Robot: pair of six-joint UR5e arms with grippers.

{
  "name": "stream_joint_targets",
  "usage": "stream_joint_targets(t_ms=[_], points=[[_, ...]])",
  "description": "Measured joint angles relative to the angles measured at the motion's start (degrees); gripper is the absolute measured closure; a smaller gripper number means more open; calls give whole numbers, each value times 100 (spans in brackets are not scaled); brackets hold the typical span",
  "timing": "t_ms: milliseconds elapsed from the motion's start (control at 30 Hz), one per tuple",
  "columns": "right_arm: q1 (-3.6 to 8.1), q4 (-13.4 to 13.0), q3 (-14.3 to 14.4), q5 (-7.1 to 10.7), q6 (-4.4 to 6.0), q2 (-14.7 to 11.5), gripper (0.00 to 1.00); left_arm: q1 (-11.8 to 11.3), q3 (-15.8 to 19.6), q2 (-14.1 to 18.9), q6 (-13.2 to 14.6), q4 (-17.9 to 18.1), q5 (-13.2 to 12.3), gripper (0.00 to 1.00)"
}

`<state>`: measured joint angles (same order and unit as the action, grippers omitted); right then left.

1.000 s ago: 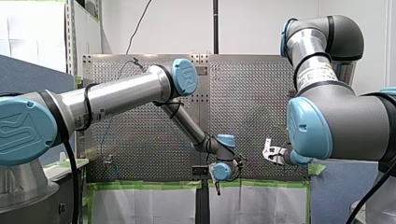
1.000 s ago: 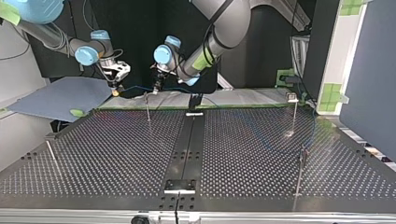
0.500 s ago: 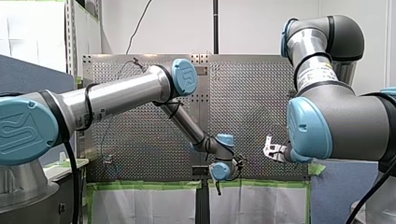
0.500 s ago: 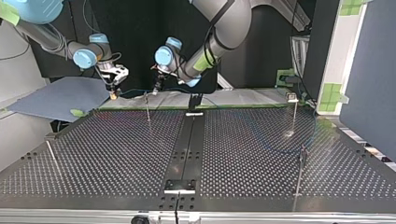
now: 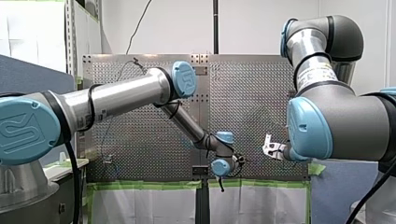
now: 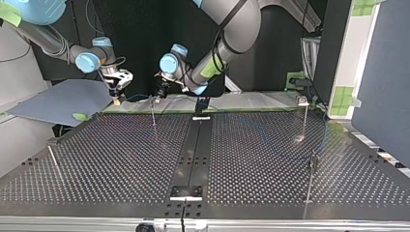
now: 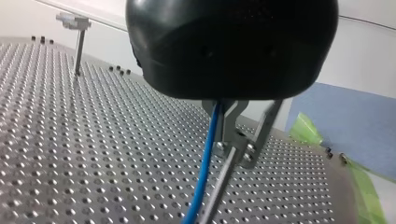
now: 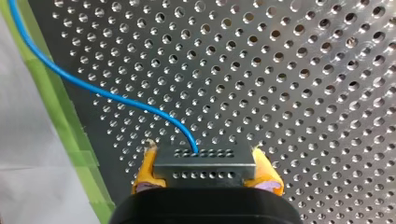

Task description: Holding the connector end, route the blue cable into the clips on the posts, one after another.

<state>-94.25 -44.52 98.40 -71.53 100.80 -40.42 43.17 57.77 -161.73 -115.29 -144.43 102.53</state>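
My right hand [image 8: 205,171] is clamped on the rigid connector [image 8: 204,159], the best place to hold, since the thin blue cable [image 8: 93,91] looks limp and light.

This was a robotics lab. My left arm [image 5: 126,95] and my right arm [image 5: 336,121], both industrial, stood at a perforated metal surface [image 6: 121,159]. Thin posts [image 6: 311,176] rose near its edges, green tape [image 5: 140,185] lined one edge, and a blue-grey partition panel [image 6: 382,77] stood beside it.
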Motion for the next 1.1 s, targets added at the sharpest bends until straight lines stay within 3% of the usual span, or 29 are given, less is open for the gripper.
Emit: stream_joint_targets(t_ms=[333, 567, 733, 867, 1100], points=[[-22, -50, -105, 40, 40, 14, 100, -135, -179, -200, -173, -112, -81, 100], [-43, -106, -113, 37, 46, 29, 100, -162, -270, -210, -410, -111, -409, 100], [-56, -194, -135, 28, 111, 53, 100, -132, -277, -214, -621, -102, -562, 100], [-66, -176, -228, 36, 126, 166, 100, -145, -280, -229, -750, -102, -606, 100], [-71, -7, -489, 39, 35, 491, 100, -173, -475, -474, -808, -168, -643, 100]])
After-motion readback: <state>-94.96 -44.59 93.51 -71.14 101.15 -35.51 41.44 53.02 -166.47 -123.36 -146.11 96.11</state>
